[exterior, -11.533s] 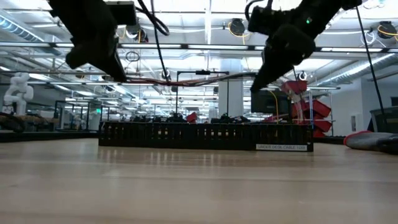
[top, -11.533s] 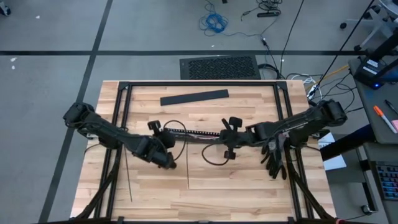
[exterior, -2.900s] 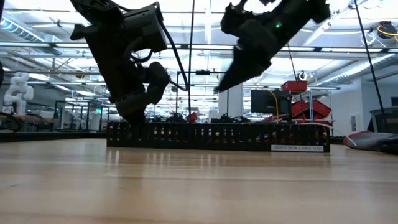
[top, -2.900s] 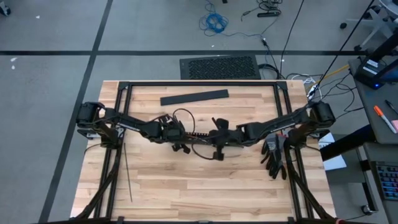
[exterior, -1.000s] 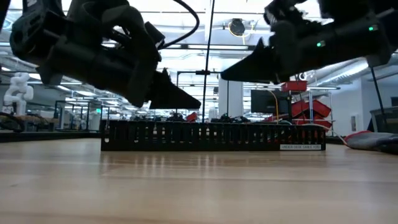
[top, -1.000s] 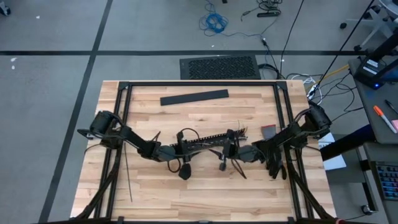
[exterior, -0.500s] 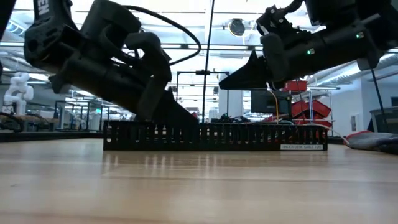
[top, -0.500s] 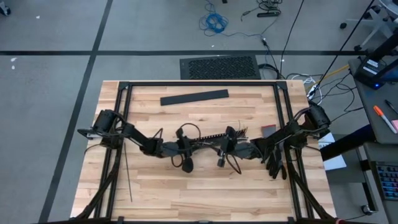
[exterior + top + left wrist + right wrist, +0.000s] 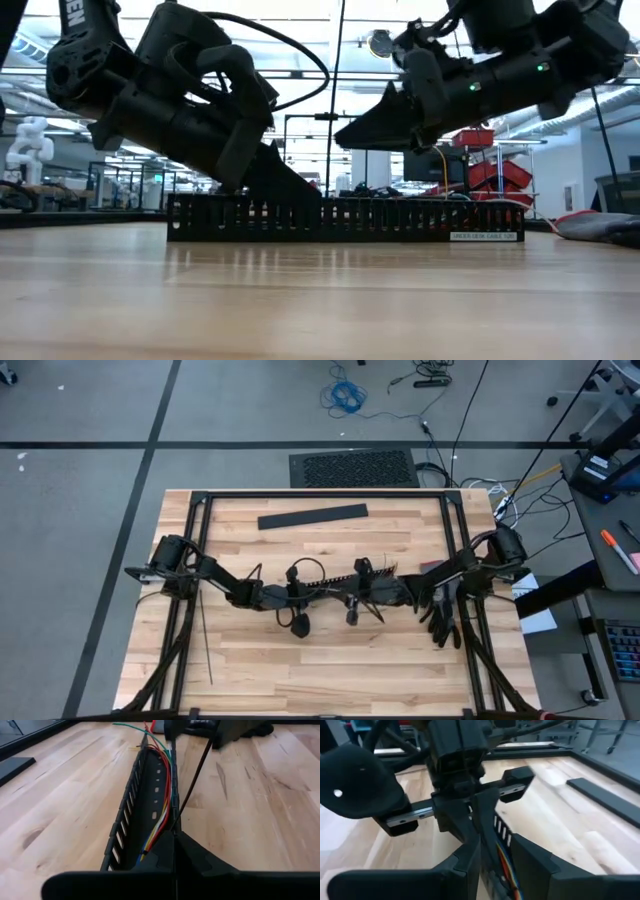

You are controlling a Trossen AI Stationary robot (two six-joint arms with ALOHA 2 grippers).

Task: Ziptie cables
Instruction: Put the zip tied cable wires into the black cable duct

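both arms are stretched low toward the table's middle. the left gripper [image 9: 300,597] is pressed together on a ziptie [image 9: 192,777] at one end of the slotted duct [image 9: 340,219], where the cables [image 9: 162,802] lie. the right gripper [image 9: 362,596] is part open over the duct's other end; it grips nothing yet.

The table [image 9: 330,660] is pale wood with a darker grain, framed by black rails. The long slotted duct [image 9: 137,815] is black, and the cables [image 9: 162,807] lying in it are red, orange, white, yellow, green and blue. A thin ziptie [image 9: 192,782] is black. A flat bar [image 9: 312,516] near the table's far edge is black. Both arms are black.
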